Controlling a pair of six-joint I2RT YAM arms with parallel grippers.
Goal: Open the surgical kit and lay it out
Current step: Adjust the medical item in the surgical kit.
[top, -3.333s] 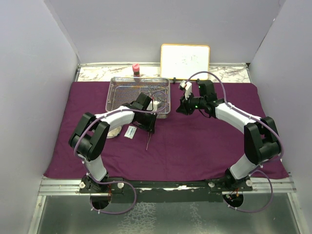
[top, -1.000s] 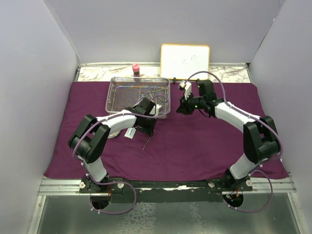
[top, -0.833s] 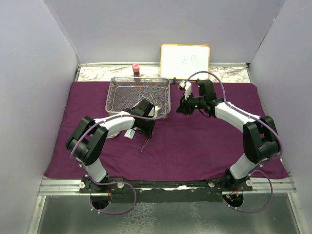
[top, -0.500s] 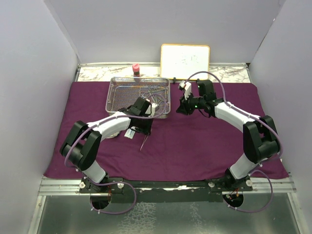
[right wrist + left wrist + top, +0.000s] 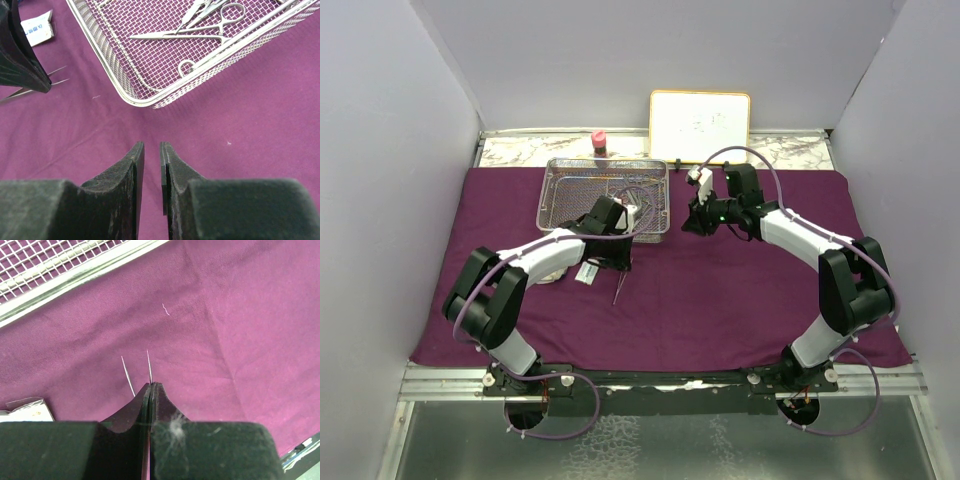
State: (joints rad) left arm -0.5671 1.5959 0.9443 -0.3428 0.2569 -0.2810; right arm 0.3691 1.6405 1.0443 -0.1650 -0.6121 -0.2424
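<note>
The purple cloth lies spread flat. The wire-mesh tray sits on its far left part and holds several steel clamps. My left gripper is just in front of the tray, shut on slim steel forceps. Their two thin tips stick out past the jaws, over the cloth. It also shows in the right wrist view. A small white packet lies beside it. My right gripper hovers by the tray's right corner, jaws a little apart and empty.
A framed whiteboard and a pink-capped bottle stand behind the cloth on the marble strip. A whitish pad lies partly under my left arm. Grey walls close in both sides.
My left arm's elbow has swung out to the left, and its gripper has shifted slightly toward the tray with the forceps still in it. The right arm has not moved.
</note>
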